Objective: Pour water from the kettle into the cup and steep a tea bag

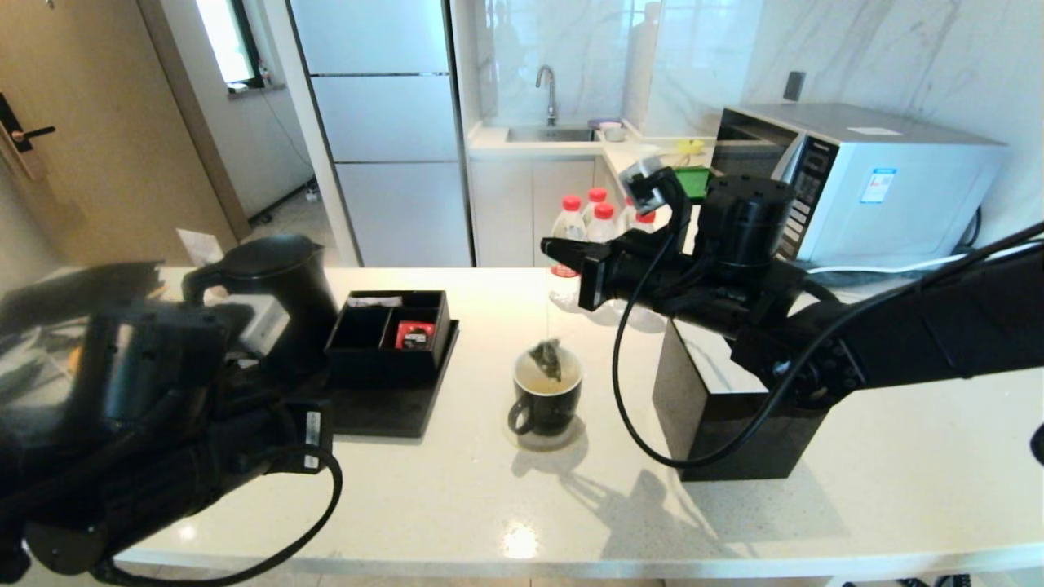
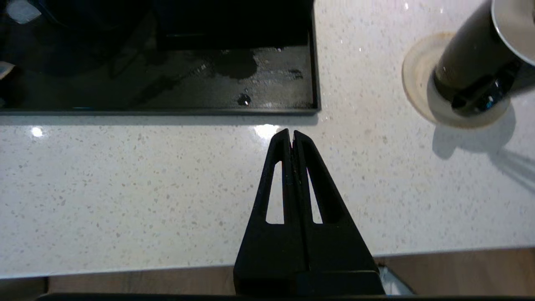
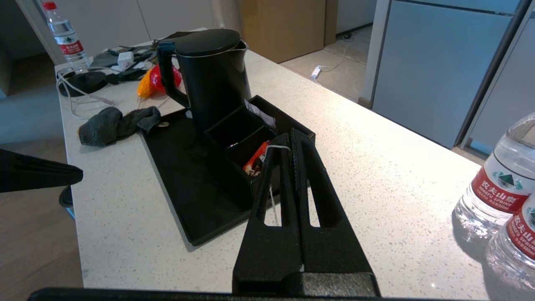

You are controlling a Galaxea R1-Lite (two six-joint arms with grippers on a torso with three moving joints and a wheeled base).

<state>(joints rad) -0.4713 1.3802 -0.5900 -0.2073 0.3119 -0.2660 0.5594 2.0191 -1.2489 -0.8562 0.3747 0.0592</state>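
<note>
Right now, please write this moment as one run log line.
right gripper: shut on string, grey-green pyramid tea bag hanging at small black mug | left gripper: shut, empty | matte black kettle: on tray

The counter (image 1: 734, 505) has bare room along its front edge, from the left gripper (image 2: 291, 134) across to the right corner. In the middle stands the cup (image 1: 545, 399), with the tea bag (image 1: 546, 359) hanging over it under the right gripper (image 1: 563, 249), so the way in from above is taken. On its left the tray (image 1: 391, 412) with the box (image 1: 390, 334) and kettle (image 1: 273, 293) closes that side. On its right the black cube (image 1: 718, 408) stands near; between them is a narrow gap. Bottles (image 1: 583, 220) block the back edge.
</note>
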